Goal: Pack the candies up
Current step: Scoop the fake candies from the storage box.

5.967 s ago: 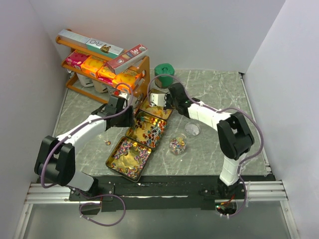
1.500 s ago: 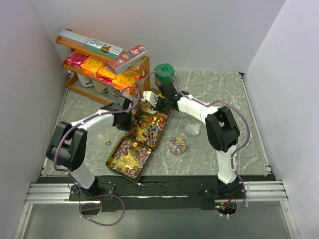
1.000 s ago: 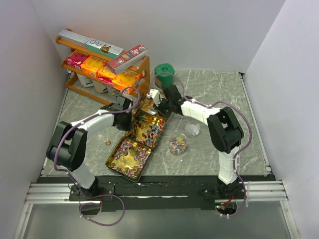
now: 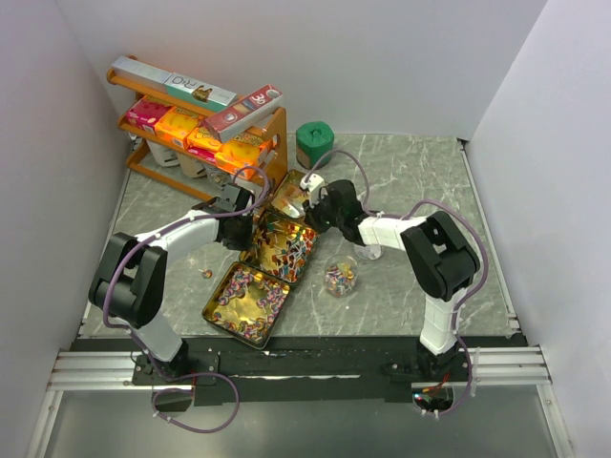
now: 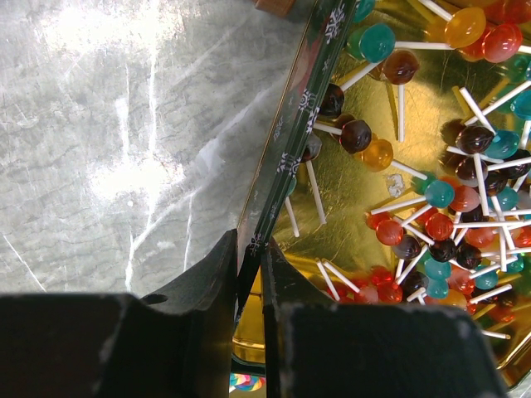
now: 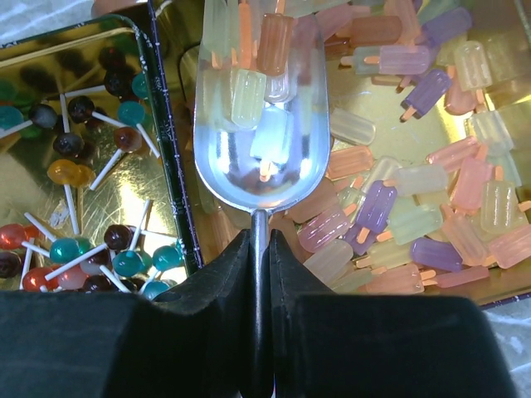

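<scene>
Right gripper (image 6: 259,242) drawn back slightly, clamped on scoop (image 6: 264,166) handle, scoop loaded with pastel candies (image 6: 249,95), left gripper (image 5: 249,249) pinching the lollipop tin (image 5: 292,148) by its wall

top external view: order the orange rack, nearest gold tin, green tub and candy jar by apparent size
1. orange rack
2. nearest gold tin
3. green tub and candy jar: they look about alike, and the tub sits farther back, so no ranking.
</scene>
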You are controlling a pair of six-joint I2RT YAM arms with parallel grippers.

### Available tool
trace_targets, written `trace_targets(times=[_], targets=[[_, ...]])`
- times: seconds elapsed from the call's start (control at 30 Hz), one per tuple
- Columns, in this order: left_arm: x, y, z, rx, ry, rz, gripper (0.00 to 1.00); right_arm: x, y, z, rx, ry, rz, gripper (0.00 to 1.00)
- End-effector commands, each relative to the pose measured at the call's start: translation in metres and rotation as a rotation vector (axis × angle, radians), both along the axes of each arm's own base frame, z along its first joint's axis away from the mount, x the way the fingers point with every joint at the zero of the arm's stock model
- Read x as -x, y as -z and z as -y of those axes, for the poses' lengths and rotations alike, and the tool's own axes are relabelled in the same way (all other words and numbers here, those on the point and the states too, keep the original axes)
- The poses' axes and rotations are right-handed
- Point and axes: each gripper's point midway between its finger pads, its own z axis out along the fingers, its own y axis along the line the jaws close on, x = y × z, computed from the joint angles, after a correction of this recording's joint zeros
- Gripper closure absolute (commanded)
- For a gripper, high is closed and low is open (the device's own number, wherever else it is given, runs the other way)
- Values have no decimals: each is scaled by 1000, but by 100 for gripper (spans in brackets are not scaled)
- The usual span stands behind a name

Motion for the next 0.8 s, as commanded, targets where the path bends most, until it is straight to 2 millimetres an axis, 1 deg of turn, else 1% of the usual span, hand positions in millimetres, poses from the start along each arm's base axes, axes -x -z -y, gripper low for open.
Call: trace_targets(times=[0.0, 0.33, 0.37, 0.4, 0.53, 0.57, 0.6, 0.63, 0.67, 0.73, 0.77], targets=[[-19, -11, 16, 63, -18, 58, 99, 18, -16, -20, -85, -58, 16, 100], [-21, -14, 17, 65, -19, 62, 99, 14, -23, -11, -92, -17, 84, 100], [-21, -14, 17, 63, -17, 60, 99, 14, -24, -11, -91, -20, 92, 100], [-21, -13, 17, 61, -17, 57, 99, 16, -21, -10, -87, -22, 88, 100], [-22, -14, 18, 61, -14, 59, 99, 15, -24, -5, -82, -6, 111, 100], [-23, -15, 18, 61, -14, 61, 99, 15, -27, -4, -86, -2, 121, 100], [-22, -14, 18, 60, -14, 58, 99, 17, -25, -2, -84, 3, 121, 100], [-24, -16, 18, 62, -13, 64, 99, 17, -26, -1, -88, 10, 127, 100], [-23, -15, 18, 60, -11, 61, 99, 15, -32, -1, -102, 18, 150, 100], [-24, -15, 18, 58, -12, 60, 99, 19, -30, 3, -104, 23, 154, 100], [-24, -16, 18, 60, -10, 63, 99, 17, -35, 4, -114, 31, 170, 100]])
